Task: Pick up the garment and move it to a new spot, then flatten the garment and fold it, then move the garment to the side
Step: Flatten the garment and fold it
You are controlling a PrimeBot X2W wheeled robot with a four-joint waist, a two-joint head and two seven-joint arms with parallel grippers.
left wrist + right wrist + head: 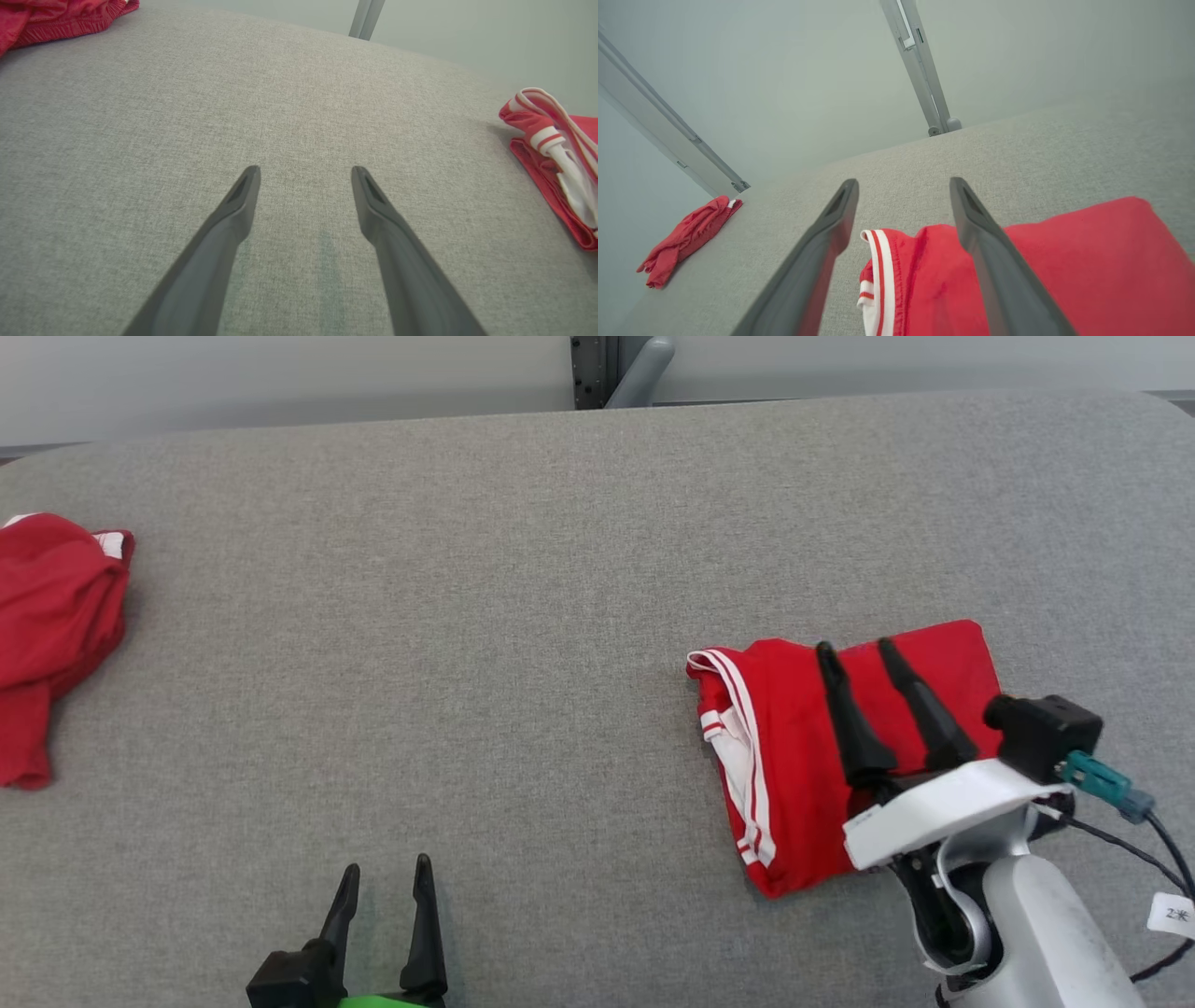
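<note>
The garment (pixel 794 747) is red with white stripes and lies folded on the right side of the grey table. My right gripper (pixel 856 649) hovers over it, open, with nothing between its fingers. In the right wrist view the garment (pixel 1045 261) lies under the spread right gripper (pixel 903 184). My left gripper (pixel 387 870) is open near the table's front edge, well left of the garment, holding nothing. The left wrist view has the left gripper (pixel 306 171) over bare cloth and the garment's striped edge (pixel 556 158) at the far right.
A second red garment (pixel 47 625) lies crumpled at the table's far left edge, also seen as a red heap (pixel 686 238) and a red hem (pixel 60 18). A grey post (pixel 635 369) stands behind the table (pixel 467 644). Cables hang from my right wrist.
</note>
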